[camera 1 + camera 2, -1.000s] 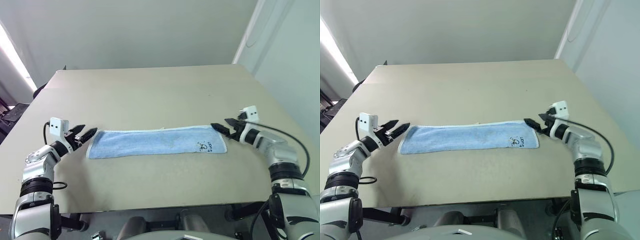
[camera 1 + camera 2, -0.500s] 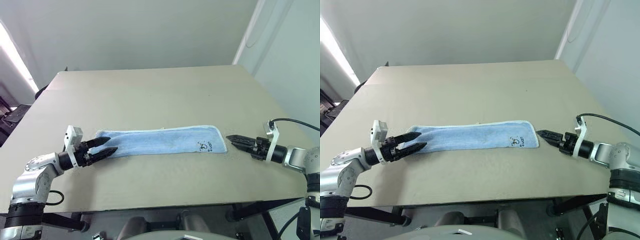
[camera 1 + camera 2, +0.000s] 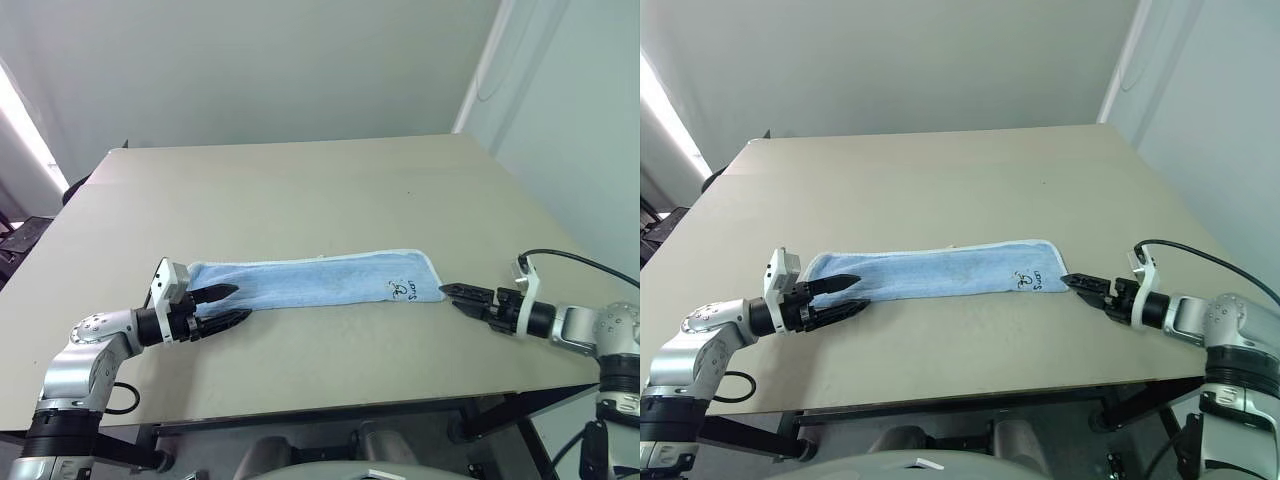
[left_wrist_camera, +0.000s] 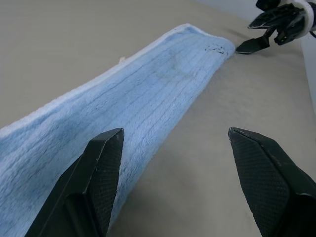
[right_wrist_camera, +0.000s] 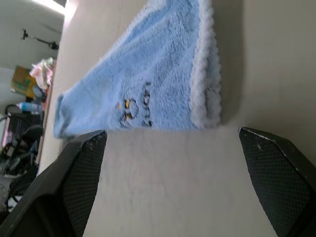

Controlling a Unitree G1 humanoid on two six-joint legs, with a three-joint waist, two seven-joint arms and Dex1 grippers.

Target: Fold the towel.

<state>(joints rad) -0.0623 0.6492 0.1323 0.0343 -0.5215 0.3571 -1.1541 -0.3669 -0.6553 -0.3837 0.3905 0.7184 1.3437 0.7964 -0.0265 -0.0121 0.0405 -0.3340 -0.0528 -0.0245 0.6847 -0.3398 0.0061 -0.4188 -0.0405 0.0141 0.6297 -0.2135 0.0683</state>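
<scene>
Towel (image 3: 315, 283) lies as a long folded strip across the table (image 3: 300, 190); my left gripper (image 3: 228, 305) has swung low onto its left end, my right gripper (image 3: 462, 294) drops beside the marked end; both spread, empty, poised to pinch.

Embroidered mark (image 3: 1028, 283) near right end of towel (image 3: 930, 272): too small to read in head views, letters blurred in right wrist view. Towel's left end cut off by frame edge in left wrist view. Clutter (image 5: 34, 74) beyond table (image 3: 320, 190) in right wrist view: blurred, only partly identifiable. Dark object (image 3: 25, 228) past table's left edge: cropped, unidentifiable.
</scene>
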